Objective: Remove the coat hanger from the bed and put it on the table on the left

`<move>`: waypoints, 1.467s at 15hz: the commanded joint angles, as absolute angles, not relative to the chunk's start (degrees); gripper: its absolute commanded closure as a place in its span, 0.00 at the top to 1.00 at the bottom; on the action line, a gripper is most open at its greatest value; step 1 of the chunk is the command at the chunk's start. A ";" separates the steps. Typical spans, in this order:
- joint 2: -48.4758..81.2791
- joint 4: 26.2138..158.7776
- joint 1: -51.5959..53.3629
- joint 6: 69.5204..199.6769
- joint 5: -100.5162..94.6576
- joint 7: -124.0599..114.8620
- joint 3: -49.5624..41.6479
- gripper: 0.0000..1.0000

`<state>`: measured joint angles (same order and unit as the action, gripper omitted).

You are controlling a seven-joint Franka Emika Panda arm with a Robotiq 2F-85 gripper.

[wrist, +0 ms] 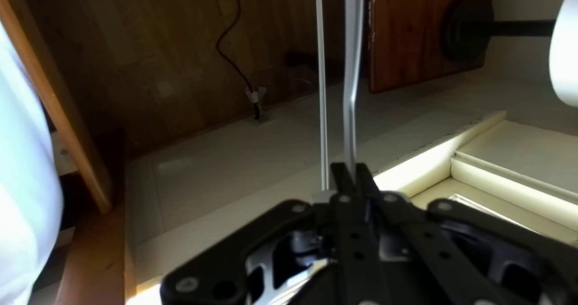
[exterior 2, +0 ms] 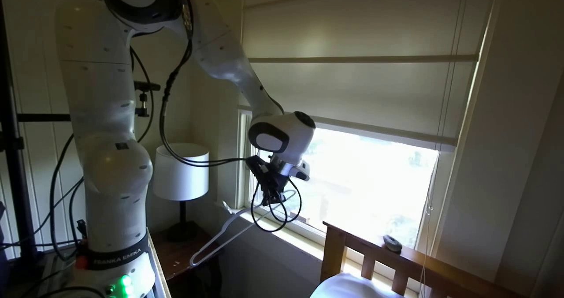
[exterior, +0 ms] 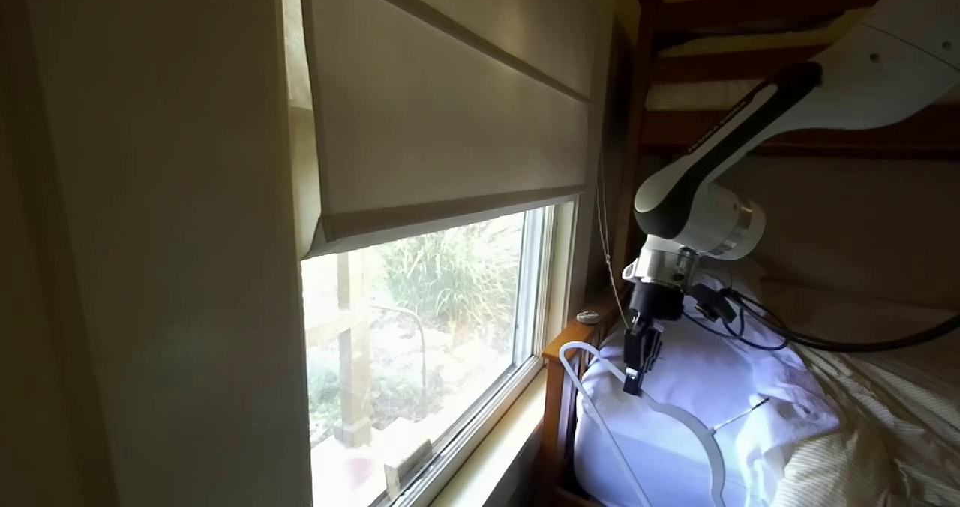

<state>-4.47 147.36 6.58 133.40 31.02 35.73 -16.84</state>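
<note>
A whitish coat hanger (exterior: 711,447) hangs in the air from my gripper (exterior: 632,383). It also shows in an exterior view (exterior 2: 229,241) and in the wrist view (wrist: 353,61). My gripper is shut on one bar of it, and the fingertips (wrist: 352,169) pinch that bar. In an exterior view the gripper (exterior 2: 273,199) is in front of the window, beyond the bed's end post (exterior 2: 333,254). The hanger slants down towards the dark reddish-brown table (exterior 2: 175,256) in the corner, apart from its top as far as I can tell. The table's top also shows in the wrist view (wrist: 420,39).
A white-shaded lamp (exterior 2: 181,174) with a black foot stands on the table. The window sill (exterior 2: 304,243) runs below the gripper. A small grey object (exterior 2: 392,243) lies on the bed's end rail. Blind cords (exterior 2: 434,179) hang by the window. My cables loop near the wrist.
</note>
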 commanded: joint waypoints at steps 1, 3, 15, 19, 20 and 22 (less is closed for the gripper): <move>-3.81 146.06 5.22 132.01 39.53 34.56 -9.96 0.01; -2.51 144.50 6.20 131.89 44.80 32.16 -6.25 0.01; 13.98 124.98 8.94 131.75 58.18 22.31 8.25 0.01; 21.48 118.95 8.66 127.66 55.41 19.26 9.17 0.01; 22.94 118.35 8.35 126.59 55.50 18.48 9.09 0.01; 25.04 118.12 7.39 123.07 55.98 18.44 9.08 0.01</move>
<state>20.62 121.25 8.93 128.55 57.33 20.58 8.90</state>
